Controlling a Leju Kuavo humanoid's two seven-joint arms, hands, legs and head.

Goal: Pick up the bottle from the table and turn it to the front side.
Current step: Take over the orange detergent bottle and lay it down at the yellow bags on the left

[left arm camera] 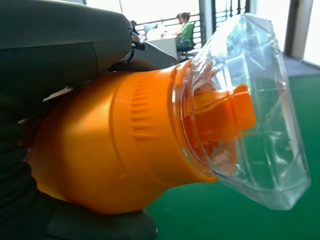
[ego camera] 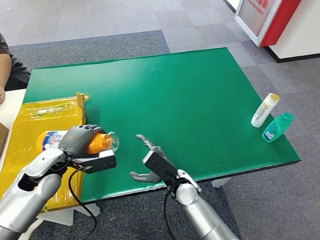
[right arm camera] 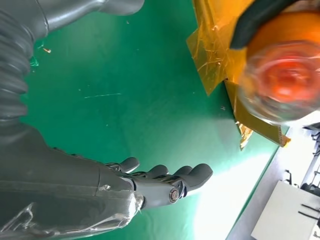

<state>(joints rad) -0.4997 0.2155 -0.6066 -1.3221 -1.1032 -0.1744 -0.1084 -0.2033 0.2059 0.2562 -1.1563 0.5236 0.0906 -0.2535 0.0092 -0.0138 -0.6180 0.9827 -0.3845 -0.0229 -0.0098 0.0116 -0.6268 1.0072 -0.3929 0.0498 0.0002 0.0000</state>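
Note:
An orange bottle (ego camera: pixel 97 141) with a clear cap (ego camera: pixel 113 140) and a blue-white label lies sideways in the air over the table's left part. My left hand (ego camera: pixel 79 138) grips it around the body, cap pointing right. In the left wrist view the orange bottle (left arm camera: pixel 113 145) and its clear cap (left arm camera: pixel 249 115) loom close, held by dark fingers. My right hand (ego camera: pixel 151 162) hovers open just right of the cap, fingers spread, holding nothing. The right wrist view has the open right hand (right arm camera: pixel 158 177) over green table, with the bottle's cap (right arm camera: pixel 281 82) facing the camera.
The green table (ego camera: pixel 181 95) has a yellow foil-covered area (ego camera: pixel 41 120) on its left. A white bottle with a yellow cap (ego camera: pixel 265 110) and a teal bottle (ego camera: pixel 277 127) stand near the right edge. A person's arm (ego camera: pixel 7 65) is at the far left.

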